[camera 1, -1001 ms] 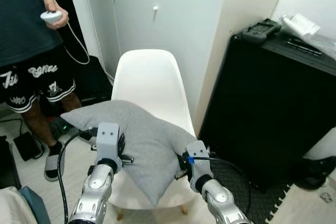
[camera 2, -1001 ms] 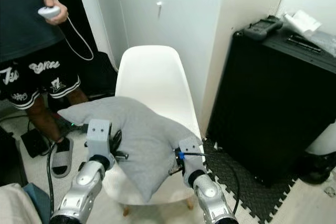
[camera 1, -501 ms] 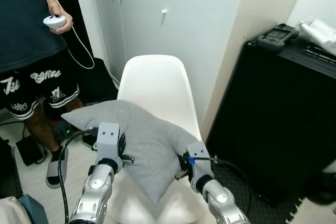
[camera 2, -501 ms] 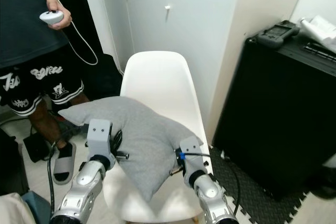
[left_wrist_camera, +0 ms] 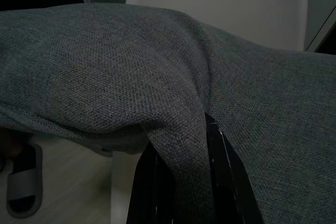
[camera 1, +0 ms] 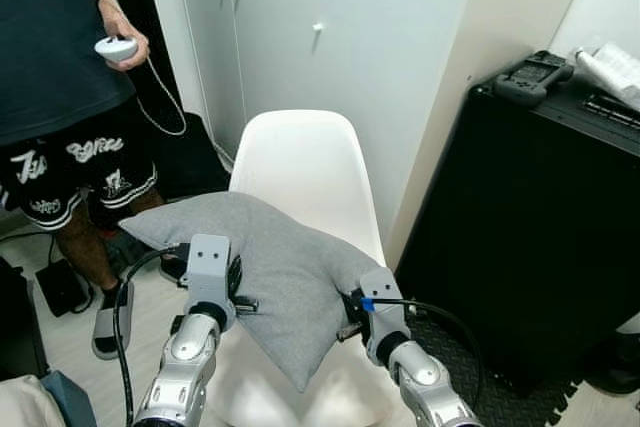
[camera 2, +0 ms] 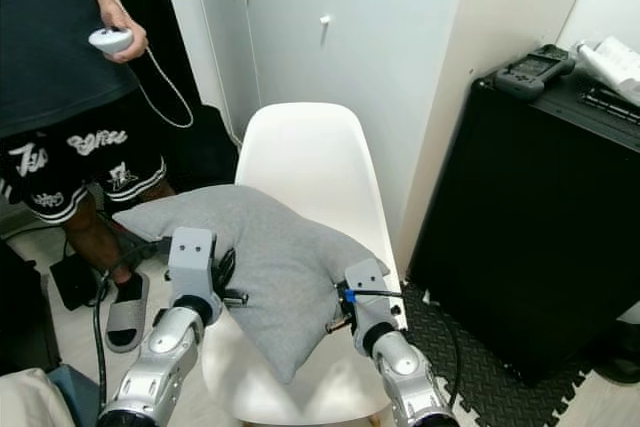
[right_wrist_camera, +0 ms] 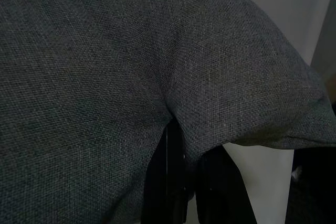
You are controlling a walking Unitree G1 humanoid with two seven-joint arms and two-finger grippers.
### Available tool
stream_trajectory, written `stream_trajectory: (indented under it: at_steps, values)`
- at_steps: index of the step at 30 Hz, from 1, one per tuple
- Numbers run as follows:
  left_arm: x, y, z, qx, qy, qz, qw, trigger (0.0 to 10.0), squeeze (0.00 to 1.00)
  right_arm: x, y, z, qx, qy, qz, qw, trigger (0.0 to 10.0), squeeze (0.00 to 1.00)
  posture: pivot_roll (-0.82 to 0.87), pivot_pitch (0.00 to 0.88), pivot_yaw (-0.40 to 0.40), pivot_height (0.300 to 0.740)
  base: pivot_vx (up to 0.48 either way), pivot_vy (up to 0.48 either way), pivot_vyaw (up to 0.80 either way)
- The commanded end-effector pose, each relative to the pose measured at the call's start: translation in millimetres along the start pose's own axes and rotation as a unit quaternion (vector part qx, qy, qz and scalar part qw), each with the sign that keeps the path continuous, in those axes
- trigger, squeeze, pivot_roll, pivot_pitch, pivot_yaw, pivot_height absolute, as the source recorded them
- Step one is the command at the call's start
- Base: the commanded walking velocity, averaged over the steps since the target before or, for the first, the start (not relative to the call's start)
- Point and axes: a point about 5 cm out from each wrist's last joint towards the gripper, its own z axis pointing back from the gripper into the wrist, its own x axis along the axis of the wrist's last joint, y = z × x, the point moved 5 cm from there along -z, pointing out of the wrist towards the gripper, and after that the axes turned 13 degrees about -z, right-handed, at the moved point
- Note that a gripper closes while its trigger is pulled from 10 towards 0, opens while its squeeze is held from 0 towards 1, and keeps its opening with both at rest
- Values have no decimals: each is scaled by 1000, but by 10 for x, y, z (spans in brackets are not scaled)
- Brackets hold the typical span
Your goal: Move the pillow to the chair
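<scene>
Far left: a person (camera 1: 60, 77) stands holding a white controller (camera 1: 116, 47) with a cord, well apart from the work.

Left gripper (left_wrist_camera: 181, 182): fingers (left_wrist_camera: 223, 174) pinched shut on a fold of the grey pillow (camera 1: 265, 267) at its left edge; in the left wrist view the fabric bunches down between the two black fingers.

The pillow is held up in the air between both arms, above the front of the white chair (camera 1: 300, 162). Its long axis runs left to right across the chair, one corner sticking out past the chair's left side, another corner drooping down toward the seat. I can't tell if that low corner touches the seat.

Right gripper (right_wrist_camera: 184, 177): fingers (right_wrist_camera: 165, 182) also closed tight on a fold at the pillow's right edge, cloth wedged in between.

Key relation: the seat lies directly below and slightly ahead of the pillow, backrest behind. Both arms equally near, each on one end. Likely next step is lowering both together and letting go; pillow is off-centre to the left, so it could slide off that side.

Right: black cabinet (camera 1: 540, 217) with gear on top, just beside the chair.
</scene>
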Motion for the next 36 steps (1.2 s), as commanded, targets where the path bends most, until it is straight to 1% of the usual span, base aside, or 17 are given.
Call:
stream_trajectory:
  at_steps: [1, 18, 19, 21, 22, 23, 25, 26, 29, 36]
  values:
    - [35, 96, -11, 15, -8, -8, 1000, 10000, 0, -9, -87, 18, -17, 2, 0, 1000, 10000, 0, 64, 76, 5, 710, 0, 0, 0]
    - [37, 101, -30, 15, -5, -4, 1000, 10000, 0, 6, -86, 12, -17, 0, 1, 1000, 10000, 0, 62, 73, 8, 710, 0, 0, 0]
    - [37, 98, -32, 14, -4, -6, 1000, 10000, 0, 7, -86, 11, -18, -1, 1, 1000, 10000, 0, 62, 73, 8, 710, 0, 0, 0]
    - [50, 79, -40, 9, -5, -39, 999, 10000, 0, 9, -88, 9, -18, -1, 1, 1000, 10000, 0, 63, 72, 9, 710, 0, -240, 0]
    - [53, 71, -43, 7, -6, -44, 999, 10000, 0, 10, -89, 9, -18, -1, 1, 1000, 10000, 0, 63, 72, 11, 710, 0, -480, 0]
    - [53, 71, -43, 7, -6, -44, 999, 10000, 0, 10, -89, 9, -18, -1, 1, 1000, 10000, 0, 63, 72, 11, 710, 0, -480, 0]
    - [42, 69, -43, 10, -3, -28, 1000, 10000, 0, 12, -91, 8, -19, -1, 0, 1000, 10000, 0, 62, 72, 11, 710, 0, -480, 0]
    - [42, 69, -43, 10, -3, -28, 1000, 10000, 0, 12, -91, 8, -19, -1, 0, 1000, 10000, 0, 62, 72, 11, 710, 0, -480, 0]
    - [30, 109, -40, 21, 1, -12, 1000, 10000, 0, 15, -94, 8, -20, -2, 0, 1000, 10000, 0, 62, 73, 12, 710, 0, 0, 0]
    - [28, 128, -37, 21, -1, -10, 1000, 10000, 0, 16, -95, 7, -19, -2, 0, 1000, 10000, 0, 64, 71, 10, 710, 0, 0, 0]
